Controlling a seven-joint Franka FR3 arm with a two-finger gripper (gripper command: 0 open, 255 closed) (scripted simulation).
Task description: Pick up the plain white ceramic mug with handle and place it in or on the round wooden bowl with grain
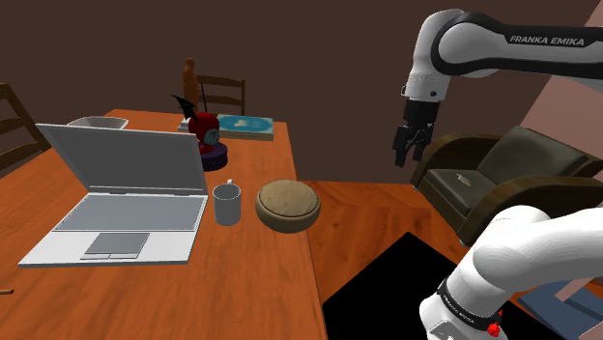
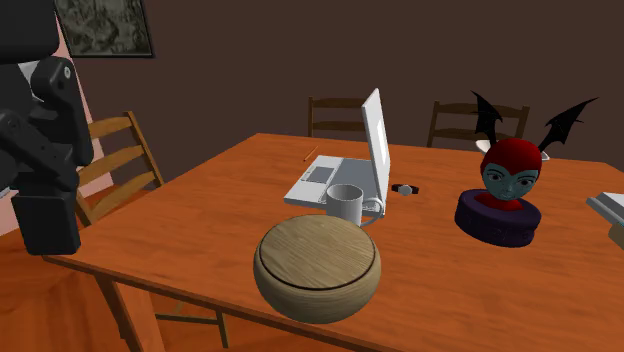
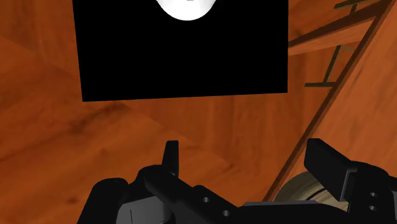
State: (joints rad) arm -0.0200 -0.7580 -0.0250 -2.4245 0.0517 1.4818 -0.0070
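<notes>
Logging white mug point(image 1: 227, 204) standing upright on orange-brown wooden table point(image 1: 251, 290), well apart from gripper point(image 1: 414, 145) and lower than it. Noting handle pointing along the table, toward red-headed figurine, and open grey laptop point(image 1: 126, 193) sitting just beside mug on the side farther from gripper. Finding round wooden bowl point(image 1: 288, 206) just beside mug on the gripper's side, so lying between mug and gripper, close to the table edge nearest gripper. Seeing a narrow gap between bowl and mug in the second exterior view, with grain lines running across bowl's flat-looking top. Recording gripper hanging in the air off the table edge, above wooden floor point(image 3: 95, 140), pointing downward. Reading fingers point(image 3: 170, 156) in the wrist view as standing apart, gripping nothing, with bare floor showing between them. Catching a slice of bowl and the table edge just outside one finger in that view, and black stand point(image 3: 184, 63) farther ahead of the fingertips. Noting red-headed figurine point(image 1: 204, 130) with black horns on a dark base, beyond mug from gripper and farther along the table. Marking dark armchair point(image 1: 483, 179) behind gripper, on the side away from the table.
</notes>
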